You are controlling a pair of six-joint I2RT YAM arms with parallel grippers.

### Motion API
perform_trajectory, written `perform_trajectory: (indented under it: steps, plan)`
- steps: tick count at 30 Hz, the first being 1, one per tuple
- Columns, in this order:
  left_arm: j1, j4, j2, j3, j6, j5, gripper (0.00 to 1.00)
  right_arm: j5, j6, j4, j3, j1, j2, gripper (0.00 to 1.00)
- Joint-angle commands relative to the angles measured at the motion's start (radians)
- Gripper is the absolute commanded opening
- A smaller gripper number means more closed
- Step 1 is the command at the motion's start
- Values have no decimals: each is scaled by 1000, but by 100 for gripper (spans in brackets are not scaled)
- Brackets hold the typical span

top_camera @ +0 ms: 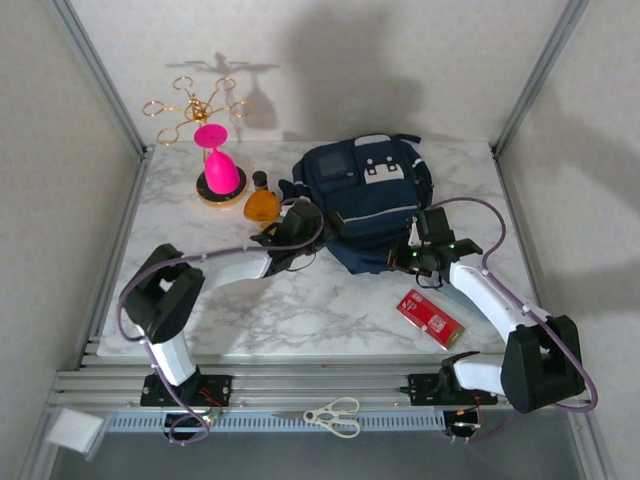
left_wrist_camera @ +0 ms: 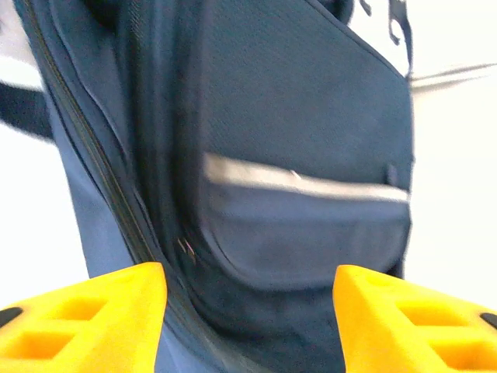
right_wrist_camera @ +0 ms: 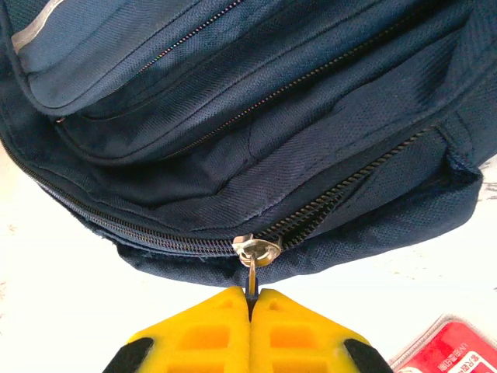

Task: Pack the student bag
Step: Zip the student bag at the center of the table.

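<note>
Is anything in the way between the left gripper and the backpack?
Nothing visible. The left gripper, jaws open, faces the navy backpack directly with no object between them. The right gripper is shut on its zipper pull.

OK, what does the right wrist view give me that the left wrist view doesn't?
Right wrist, not left wrist: the yellow right fingers shut on the small metal zip pull, and a flat red packet at the lower right corner.
Left wrist, not right wrist: the yellow left fingers standing apart with nothing gripped, and a blurred dark strap at the left edge.
Both: the large navy-blue fabric backpack, its light grey trim strip and the white marble table.
</note>
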Motion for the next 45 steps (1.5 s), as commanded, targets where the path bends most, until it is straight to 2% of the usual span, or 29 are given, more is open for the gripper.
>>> perform_trajectory:
  steps: [1,4,8,10,12,15,19,24,27,32,34,37,40,42,45]
  plan:
    - [-75,97,-68,-71,-172,19,62,-4,-31,22,-11,7,11,0]
    - [-144,192,-19,-77,-330,6,63,11,-25,32,-22,7,21,0]
    - [-186,285,92,-47,-499,-7,61,5,-13,55,-21,8,38,0]
    - [-204,254,137,13,-514,-31,60,5,-6,63,-19,8,43,0]
    - [-212,158,175,73,-528,-102,55,4,-3,76,-18,8,45,0]
    - [-202,176,204,70,-561,-204,45,3,-4,76,-16,7,53,0]
    - [-199,128,246,117,-572,-260,37,8,-12,73,-25,7,51,0]
    - [-196,79,277,140,-579,-306,16,41,-17,42,1,4,74,0]
    - [-190,37,245,127,-544,-348,0,84,-15,8,25,3,82,0]
    - [-168,-6,119,23,-463,-367,0,142,-34,-53,29,-43,82,0]
    - [-157,29,55,-51,-396,-349,0,181,-44,-75,20,-65,68,0]
    - [-125,-70,-29,-106,-289,-321,0,230,-60,-94,15,-110,61,0]
    - [-75,-91,-120,-190,-178,-311,0,211,-53,-79,27,-128,80,0]
    - [-18,-128,-161,-200,-86,-287,0,148,-50,-47,28,-119,88,0]
    - [39,-191,-190,-160,63,-295,0,86,-28,11,21,-45,91,0]
